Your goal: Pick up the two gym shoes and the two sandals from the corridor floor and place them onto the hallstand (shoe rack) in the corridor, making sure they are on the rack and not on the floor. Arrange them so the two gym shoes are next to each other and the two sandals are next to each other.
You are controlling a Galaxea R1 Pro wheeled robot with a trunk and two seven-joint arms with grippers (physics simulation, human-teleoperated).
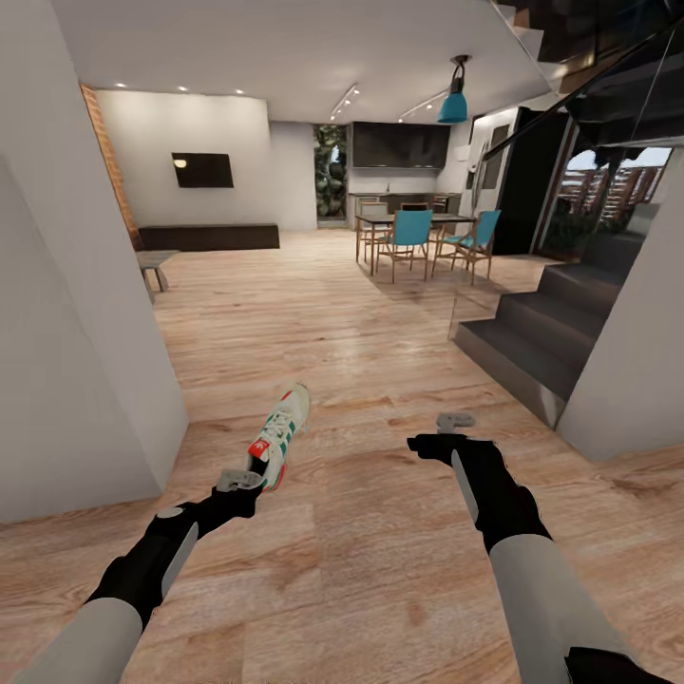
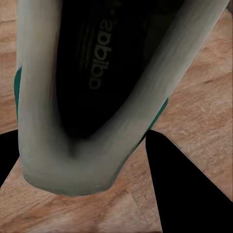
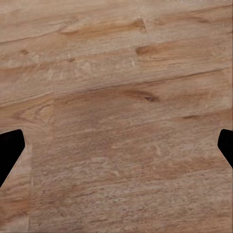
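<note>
One gym shoe, white with green stripes and a red-orange heel, hangs tilted just above the corridor floor, toe pointing away from me. My left gripper is shut on its heel. In the left wrist view the shoe's heel and dark insole sit between the black fingers. My right gripper hovers open over bare planks, and the right wrist view has its fingertips at the picture's edges with floor between them. The other gym shoe, the sandals and the hallstand are out of view.
White wall blocks stand close on the left and right. A dark staircase rises at the right. Far ahead are a dining table with teal chairs, a low dark TV console and a small bench.
</note>
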